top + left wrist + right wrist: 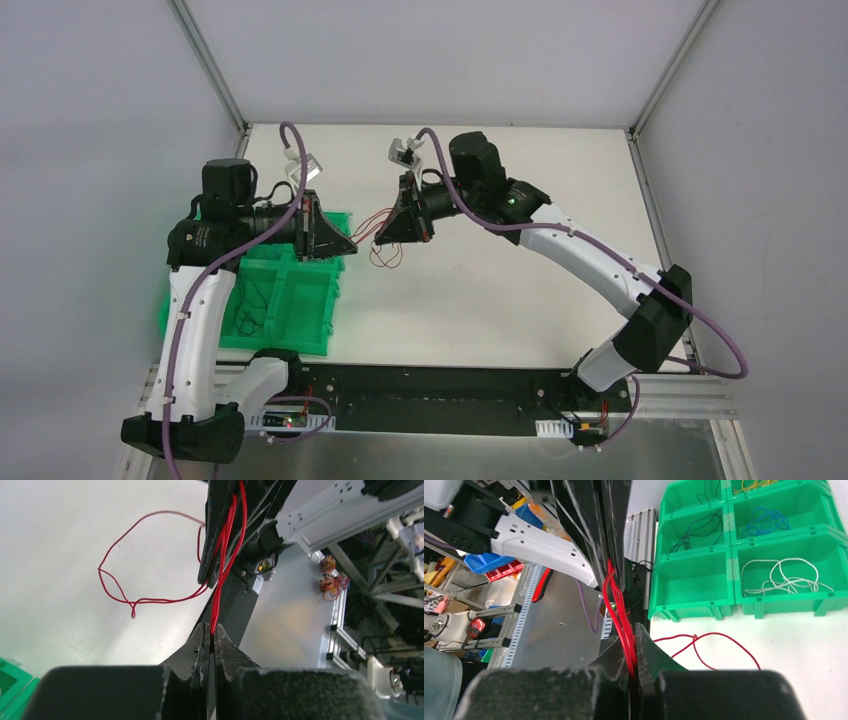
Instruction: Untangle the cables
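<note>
Hair-thin red wire strands [623,625]: bunched, stretched between both grippers above white surface [500,290], just right of green plastic compartment bin [300,300]. Slack loop droops toward surface; contact unclear.

Left gripper [211,630] pinched together on red strands. Right gripper [633,630] clamped on same bundle.

Risks:
- pulling apart with both ends pinched likely tightens twist or snaps wire
- thin strand may slip from jaws
- loop may snag finger

Unclear:
- one folded wire or several
- crossings inside jaws hidden
- top view barely resolves wire
</note>
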`<action>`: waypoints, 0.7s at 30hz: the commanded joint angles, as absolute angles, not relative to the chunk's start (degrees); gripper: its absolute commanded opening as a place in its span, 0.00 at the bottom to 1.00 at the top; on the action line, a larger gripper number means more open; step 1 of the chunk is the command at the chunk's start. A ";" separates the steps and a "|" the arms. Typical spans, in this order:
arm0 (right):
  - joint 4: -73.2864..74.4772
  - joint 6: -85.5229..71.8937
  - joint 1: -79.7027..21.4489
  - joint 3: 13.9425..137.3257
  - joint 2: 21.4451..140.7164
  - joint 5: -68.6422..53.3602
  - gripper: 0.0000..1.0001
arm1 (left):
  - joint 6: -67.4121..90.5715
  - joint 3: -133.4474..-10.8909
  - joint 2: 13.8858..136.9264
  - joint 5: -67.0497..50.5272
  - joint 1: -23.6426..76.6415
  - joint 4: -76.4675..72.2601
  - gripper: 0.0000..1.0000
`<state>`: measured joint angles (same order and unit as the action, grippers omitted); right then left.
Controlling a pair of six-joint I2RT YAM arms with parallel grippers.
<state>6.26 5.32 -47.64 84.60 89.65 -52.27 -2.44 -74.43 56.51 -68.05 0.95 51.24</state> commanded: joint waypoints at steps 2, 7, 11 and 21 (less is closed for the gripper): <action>4.02 1.41 -46.33 91.15 88.04 -53.40 0.00 | -10.52 -76.16 55.67 -61.72 4.13 58.36 0.00; 5.07 1.80 -46.30 91.04 87.19 -54.50 0.00 | -10.99 -77.31 55.91 -60.66 4.13 58.54 0.00; 6.27 4.08 -45.46 88.70 86.47 -54.05 0.00 | -4.44 -78.80 52.87 -61.60 3.01 50.71 0.63; -16.08 -10.15 -45.95 80.72 84.48 -43.83 0.00 | 32.61 -64.24 48.65 -52.66 2.38 11.72 0.99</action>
